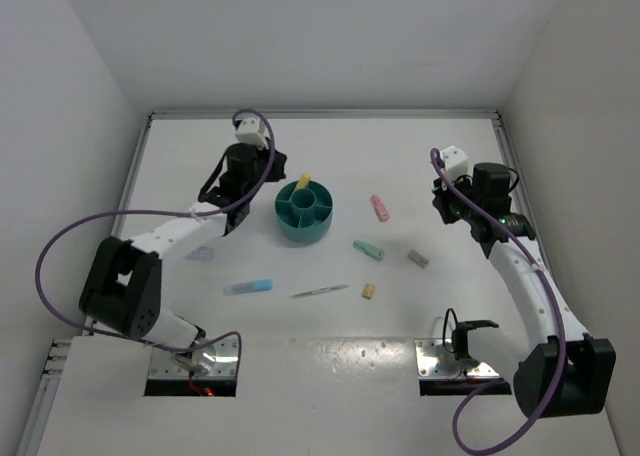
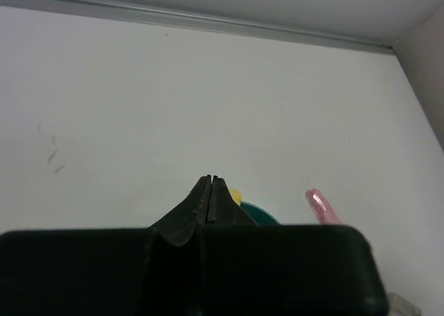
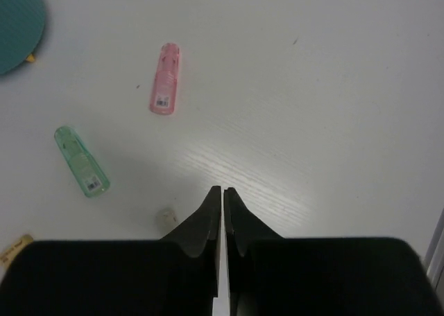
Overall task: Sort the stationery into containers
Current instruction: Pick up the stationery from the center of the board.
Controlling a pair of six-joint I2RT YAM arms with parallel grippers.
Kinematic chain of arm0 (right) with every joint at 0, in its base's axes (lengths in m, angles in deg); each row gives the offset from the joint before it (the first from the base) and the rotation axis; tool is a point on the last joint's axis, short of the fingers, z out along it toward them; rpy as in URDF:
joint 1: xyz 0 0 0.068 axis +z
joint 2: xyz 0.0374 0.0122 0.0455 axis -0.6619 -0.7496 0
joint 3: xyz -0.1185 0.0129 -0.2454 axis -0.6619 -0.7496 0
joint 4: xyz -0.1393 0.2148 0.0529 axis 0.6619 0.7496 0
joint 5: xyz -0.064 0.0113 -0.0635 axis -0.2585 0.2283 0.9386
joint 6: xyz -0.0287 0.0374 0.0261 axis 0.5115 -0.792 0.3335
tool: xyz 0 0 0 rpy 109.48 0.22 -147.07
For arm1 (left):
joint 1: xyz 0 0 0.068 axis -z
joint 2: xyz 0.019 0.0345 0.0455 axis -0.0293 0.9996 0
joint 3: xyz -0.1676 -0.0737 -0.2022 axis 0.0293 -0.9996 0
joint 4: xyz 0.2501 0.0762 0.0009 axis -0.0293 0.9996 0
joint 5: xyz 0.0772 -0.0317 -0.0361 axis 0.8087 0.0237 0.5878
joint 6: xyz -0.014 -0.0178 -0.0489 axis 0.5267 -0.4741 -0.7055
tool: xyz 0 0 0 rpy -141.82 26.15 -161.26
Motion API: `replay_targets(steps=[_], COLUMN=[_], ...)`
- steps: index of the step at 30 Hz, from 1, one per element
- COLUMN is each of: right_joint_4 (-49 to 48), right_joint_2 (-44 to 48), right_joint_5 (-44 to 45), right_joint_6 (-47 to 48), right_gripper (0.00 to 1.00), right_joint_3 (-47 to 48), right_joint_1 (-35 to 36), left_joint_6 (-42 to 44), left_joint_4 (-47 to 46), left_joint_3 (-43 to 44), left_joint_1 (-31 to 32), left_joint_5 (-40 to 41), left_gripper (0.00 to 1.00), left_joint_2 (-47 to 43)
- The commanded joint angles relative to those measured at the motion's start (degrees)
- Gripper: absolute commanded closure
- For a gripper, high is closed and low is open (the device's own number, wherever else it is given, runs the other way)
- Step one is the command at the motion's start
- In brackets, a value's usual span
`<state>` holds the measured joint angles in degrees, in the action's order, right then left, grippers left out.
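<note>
Left gripper [image 2: 211,183]: jaws pressed together, nothing between them; it sits at bottom centre of the left wrist view, over the bare white table [image 2: 173,108]

Right gripper [image 3: 223,191]: jaws drawn together to a hairline slit, nothing held; bottom centre of the right wrist view

Teal round plastic desk organiser [image 1: 304,214]: centre of the top view, slightly left; central well and divided outer compartments visible; a yellow stubby stick [image 1: 303,181] stands tilted in its far outer compartment

Loose on the table, none touching another:
- pink stubby stick [image 1: 380,208], right of the organiser; small white label with barcode-like print, too small to read
- mint-green translucent stubby stick [image 1: 369,249], below the pink one; label on its side, not legible
- beige stubby stick [image 1: 418,259], right of the mint-green one
- tiny tan block [image 1: 368,292], lower centre-right; dark marks on it in the right wrist view, unreadable
- thin green pen [image 1: 320,291], just left of the block, lying nearly level
- blue-capped tube [image 1: 248,287], lower left of the organiser

Small pale clear item [image 1: 202,254] lies beside the left arm; identity unclear
</note>
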<state>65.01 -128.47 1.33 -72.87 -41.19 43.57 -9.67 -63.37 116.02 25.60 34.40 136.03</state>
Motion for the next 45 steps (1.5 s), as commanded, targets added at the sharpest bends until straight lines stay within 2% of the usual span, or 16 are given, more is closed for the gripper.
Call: replay_targets(steps=[1, 3, 4, 5, 6, 8, 10, 13, 15, 16, 17, 19, 24, 25, 27, 45], right_joint_4=[1.51, 5.81, 7.48, 10.19, 11.35, 12.33, 11.1, 11.1, 11.71, 12.5, 13.11, 13.12, 13.12, 13.12, 13.12, 12.59], right_joint_2=[-2.97, -7.8, -9.47, -12.62, -13.96, -14.85, -14.85, -14.24, -14.85, -15.38, -15.99, -16.69, -17.93, -17.93, -17.93, -9.32], right_joint_5=[-1.22, -3.58, -4.64, -4.65, -5.61, -6.23, -6.23, -8.78, -11.5, -12.47, -13.0, -13.0, -13.0, -13.0, -13.0, -13.71], right_joint_6=[-0.15, 2.04, 3.88, 3.9, 3.9, 4.43, 3.73, 3.19, 3.19, 3.98, 4.51, 4.51, 4.51, 4.51, 4.51, 4.51], right_gripper=[1.0, 1.0, 0.97, 0.63, 0.46, 0.36, 0.36, 0.61, 0.9, 0.93, 0.93, 0.89, 0.84, 0.84, 0.82, 0.81], right_joint_3=[2.96, 4.54, 6.47, 7.53, 8.67, 10.44, 9.92, 10.44, 10.44, 10.44, 10.44, 10.44, 10.44, 10.44, 10.44, 8.33], right_joint_1=[0.24, 0.24, 0.76, 1.29, 1.3, 1.3, 1.3, 1.3, 1.3, 1.3, 1.3, 1.82, 1.82, 1.82, 1.82, 1.82], left_joint_6=[-8.42, -12.46, -12.48, -12.48, -11.79, -11.78, -14.93, -23.01, -26.62, -30.63, -33.37, -42.74, -58.07, -59.92, -62.57, -71.89], left_joint_4=[16.2, 32.5, 36.17, 38.73, 41.72, 44.11, 44.65, 44.65, 46.04, 47.01, 48.5, 53.93, 58.87, 59.76, 62.47, 69.43], left_joint_3=[5.87, 8.69, 9.23, 7.93, 6.43, -0.06, -8.64, -17.36, -19.76, -20.64, -22.39, -24.16, -27.51, -27.51, -25.24, -17.66], left_joint_1=[-1.25, -1.77, -2.56, -2.56, -3.09, -3.09, -3.09, -3.09, -3.09, -3.09, -1.79, -0.29, 4.63, 6.12, 6.75, 10.97], left_joint_5=[7.36, 8.7, 6.52, 5.02, 3.61, 1.14, -0.09, 0.69, 1.22, 1.22, 1.22, 0.52, 4.0, 5.43, 8.15, 12.47], left_gripper=[1.0, 0.94, 0.6, 0.45, 0.39, 0.29, 0.28, 0.3, 0.52, 0.66, 0.78, 0.78, 0.43, 0.28, 0.21, 0.37], left_joint_2=[-9.21, -11.41, -14.03, -15.88, -17.9, -25.19, -30.55, -39.88, -43.74, -44.29, -44.29, -44.29, -49.29, -50.0, -49.31, -25.84])
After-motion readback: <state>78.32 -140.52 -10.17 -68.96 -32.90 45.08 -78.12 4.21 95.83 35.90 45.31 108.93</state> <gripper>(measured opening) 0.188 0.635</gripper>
